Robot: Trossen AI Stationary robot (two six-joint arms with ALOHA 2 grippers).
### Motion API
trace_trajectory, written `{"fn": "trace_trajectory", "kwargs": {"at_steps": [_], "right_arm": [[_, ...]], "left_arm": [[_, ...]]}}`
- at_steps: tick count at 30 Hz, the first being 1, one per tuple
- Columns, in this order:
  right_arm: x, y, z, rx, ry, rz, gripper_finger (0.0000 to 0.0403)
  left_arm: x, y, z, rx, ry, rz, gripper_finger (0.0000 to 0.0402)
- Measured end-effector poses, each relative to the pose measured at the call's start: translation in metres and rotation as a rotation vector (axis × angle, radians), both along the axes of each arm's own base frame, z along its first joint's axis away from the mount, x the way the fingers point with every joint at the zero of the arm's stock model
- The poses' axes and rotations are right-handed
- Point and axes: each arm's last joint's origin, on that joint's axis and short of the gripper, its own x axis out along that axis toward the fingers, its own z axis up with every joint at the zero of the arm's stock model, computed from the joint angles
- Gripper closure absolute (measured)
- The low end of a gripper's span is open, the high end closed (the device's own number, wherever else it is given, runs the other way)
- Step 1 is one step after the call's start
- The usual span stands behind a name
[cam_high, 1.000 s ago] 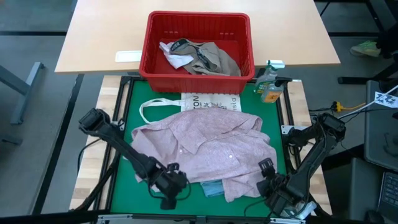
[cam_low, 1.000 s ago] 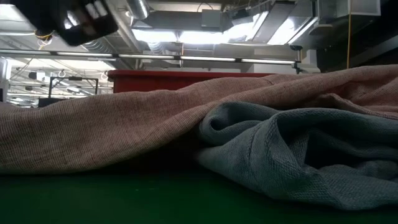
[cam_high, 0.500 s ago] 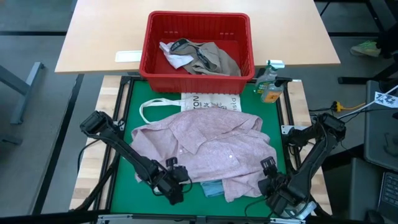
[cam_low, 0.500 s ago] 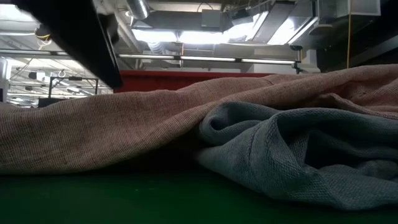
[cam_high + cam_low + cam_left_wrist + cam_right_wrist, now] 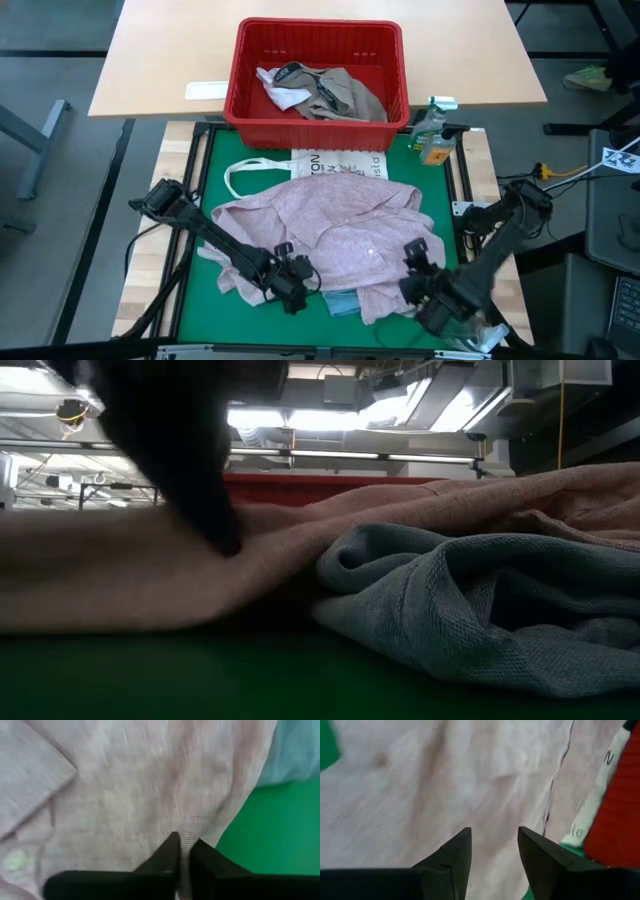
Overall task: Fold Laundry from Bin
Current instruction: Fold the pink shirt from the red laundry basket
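Pinching the pink shirt's (image 5: 340, 235) near edge, left end effector (image 5: 182, 851).

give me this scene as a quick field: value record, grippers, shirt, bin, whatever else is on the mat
left gripper: shut on the pink shirt, pinching a fold at its near left edge
right gripper: open, above the shirt's near right part
pink shirt: spread crumpled on the green mat
light blue garment: under the shirt's near edge
red bin: beyond the mat, holding grey and white clothes
tote bag: flat, partly under the shirt
spray bottle: right of the bin
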Motion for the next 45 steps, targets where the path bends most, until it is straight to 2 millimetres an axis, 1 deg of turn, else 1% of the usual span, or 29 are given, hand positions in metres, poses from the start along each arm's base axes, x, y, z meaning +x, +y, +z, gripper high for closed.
{"fn": "trace_trajectory", "kwargs": {"at_steps": [1, 3, 6, 9, 11, 13, 16, 21, 24, 26, 30, 37, 41, 43, 45], "right_arm": [[0.008, -0.004, 0.000, 0.007, -0.004, 0.004, 0.0243], [0.025, -0.012, 0.000, 0.032, -0.024, 0.029, 0.0243], [0.050, -0.023, 0.001, 0.111, -0.035, 0.132, 0.0243], [0.070, -0.033, 0.000, 0.162, -0.031, 0.258, 0.0243], [0.079, -0.040, 0.000, 0.161, -0.028, 0.310, 0.0243], [0.089, -0.051, 0.001, 0.172, -0.062, 0.292, 0.0243], [0.109, -0.068, 0.005, 0.220, -0.181, 0.199, 0.0243], [0.139, -0.099, 0.015, 0.319, -0.403, 0.025, 0.0243], [0.148, -0.115, 0.019, 0.399, -0.463, -0.053, 0.0243], [0.151, -0.123, 0.019, 0.458, -0.460, -0.079, 0.0243], [0.157, -0.129, 0.015, 0.569, -0.432, -0.074, 0.0243], [0.173, -0.123, -0.008, 0.575, -0.410, -0.067, 0.0243], [0.180, -0.123, -0.017, 0.530, -0.422, -0.091, 0.0246], [0.181, -0.124, -0.017, 0.489, -0.439, -0.098, 0.0260], [0.181, -0.125, -0.017, 0.460, -0.444, -0.082, 0.0290]], "left_arm": [[0.002, 0.004, 0.004, -0.015, -0.004, 0.005, 0.0391], [0.004, 0.010, 0.010, -0.035, -0.011, 0.016, 0.0391], [0.006, 0.020, 0.023, -0.044, -0.039, 0.031, 0.0396], [0.005, 0.030, 0.039, -0.034, -0.079, 0.016, 0.0398], [0.004, 0.037, 0.050, -0.013, -0.105, 0.006, 0.0397], [0.005, 0.046, 0.059, 0.017, -0.134, 0.004, 0.0398], [0.005, 0.060, 0.070, 0.060, -0.158, -0.014, 0.0399], [0.007, 0.076, 0.074, 0.089, -0.148, -0.011, 0.0398], [0.008, 0.082, 0.074, 0.094, -0.144, 0.007, 0.0399], [0.009, 0.083, 0.075, 0.095, -0.144, 0.010, 0.0399], [0.009, 0.085, 0.075, 0.106, -0.143, -0.006, 0.0399], [0.011, 0.084, 0.076, 0.103, -0.168, -0.002, 0.0399], [0.009, 0.082, 0.075, 0.100, -0.152, -0.016, 0.0399], [0.007, 0.081, 0.076, 0.088, -0.150, -0.026, 0.0399], [0.006, 0.081, 0.079, 0.068, -0.154, -0.036, 0.0398]]}}
